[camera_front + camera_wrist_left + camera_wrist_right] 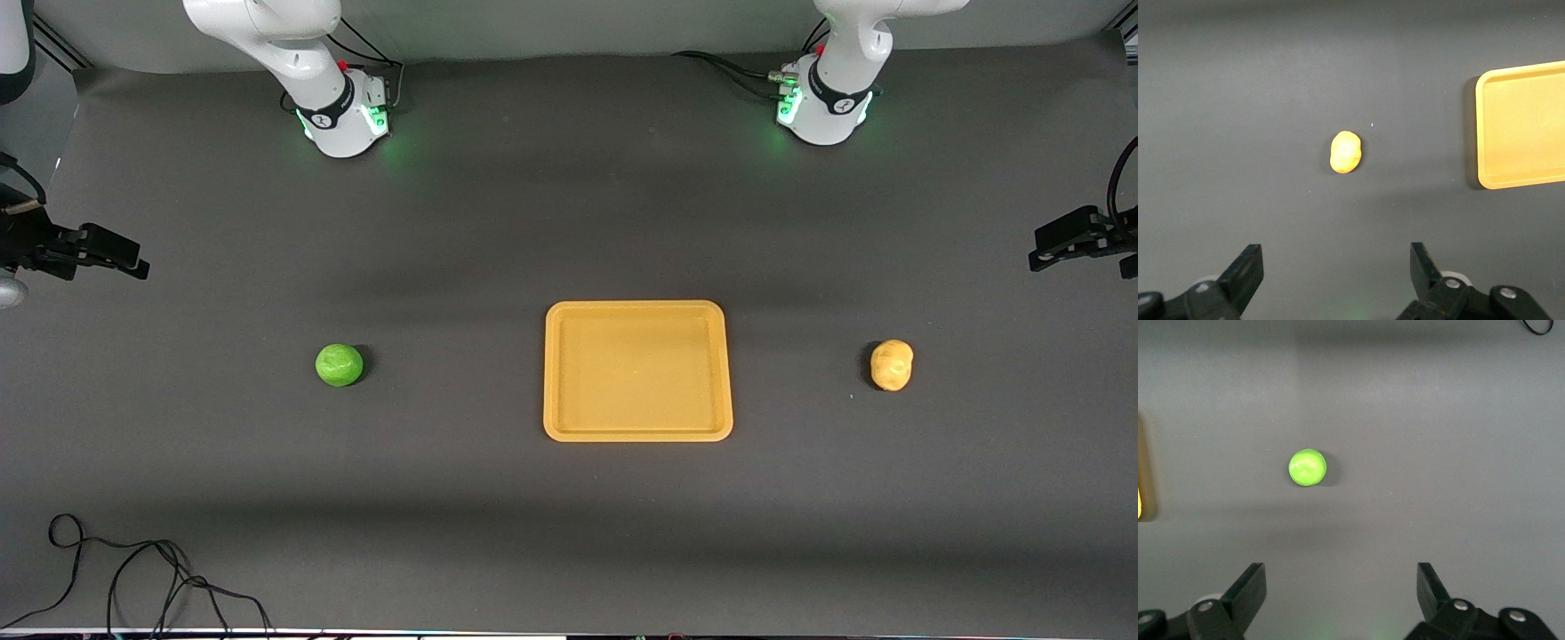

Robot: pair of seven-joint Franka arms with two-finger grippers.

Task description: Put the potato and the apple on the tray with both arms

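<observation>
Nothing's on the tray [637, 432] yet. It's sitting mid-tabletop [569, 533], with the apple [340, 365] lying well off toward the right arm's end and the potato [892, 365] toward the left arm's. The left pincer [1337, 267] is hanging spread wide over the potato's end, the right pincer [1341, 585] likewise over the apple's. I'd center each before dropping. Loads of bare room around the tray.

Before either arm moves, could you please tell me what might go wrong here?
The round apple could roll off if the open right claw nudges it. The lumpy potato may slip as the open left claw closes on it. Both arms end at one tray, so they might crowd each other above it.
</observation>
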